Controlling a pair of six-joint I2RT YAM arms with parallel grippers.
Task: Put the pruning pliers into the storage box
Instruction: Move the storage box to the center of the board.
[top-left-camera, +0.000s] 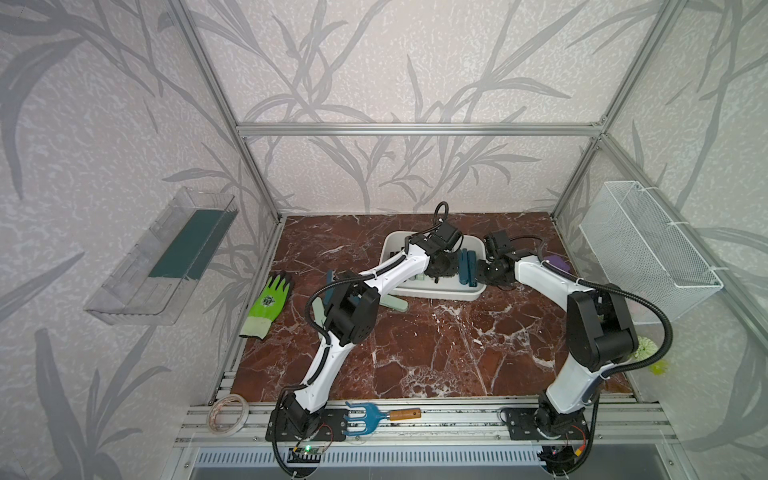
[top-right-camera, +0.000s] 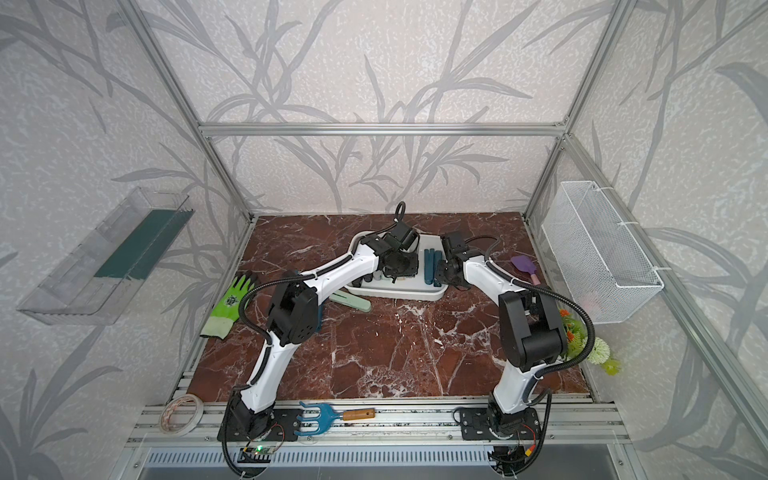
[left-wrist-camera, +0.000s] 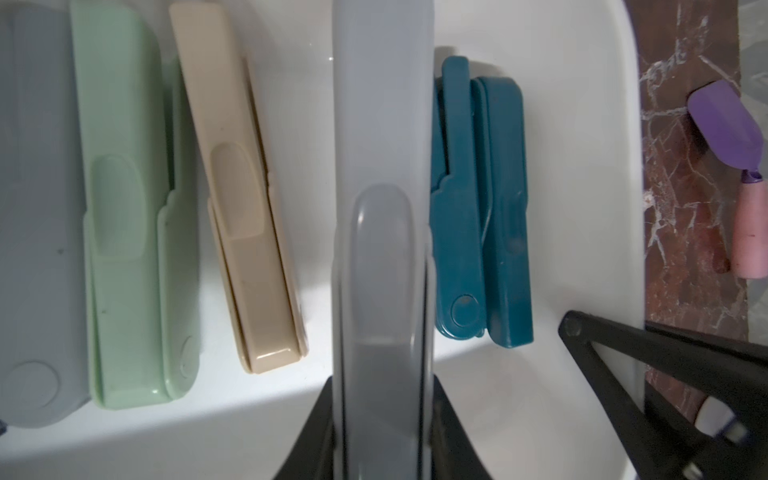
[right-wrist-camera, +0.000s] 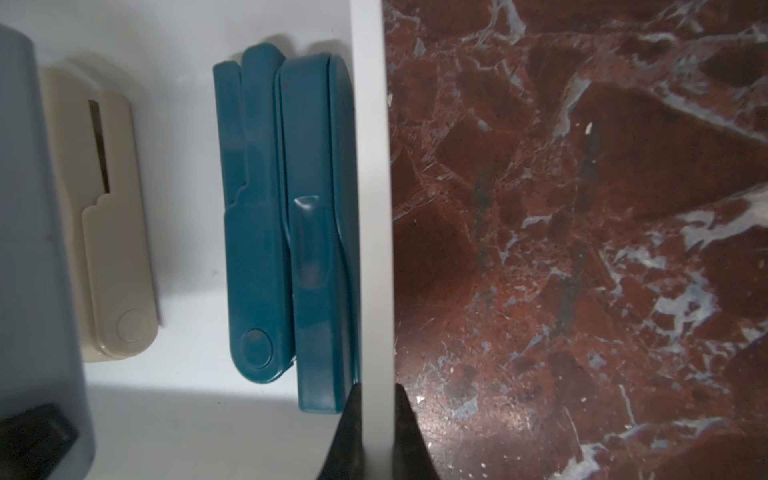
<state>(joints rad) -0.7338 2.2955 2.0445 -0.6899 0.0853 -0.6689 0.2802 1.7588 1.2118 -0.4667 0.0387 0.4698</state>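
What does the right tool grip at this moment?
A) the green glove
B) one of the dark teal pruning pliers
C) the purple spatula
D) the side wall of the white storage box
D: in the right wrist view the right tool is shut astride the white wall of the storage box, while the dark teal pliers lie inside the box, not between its fingers.

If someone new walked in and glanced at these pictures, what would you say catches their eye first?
Most likely the two arms meeting over the white storage box at the back of the red marble table. The left gripper is shut on grey pruning pliers above the ones already lying inside, while the right gripper pinches the box's rim. After that, the bright green glove at the table's left edge stands out.
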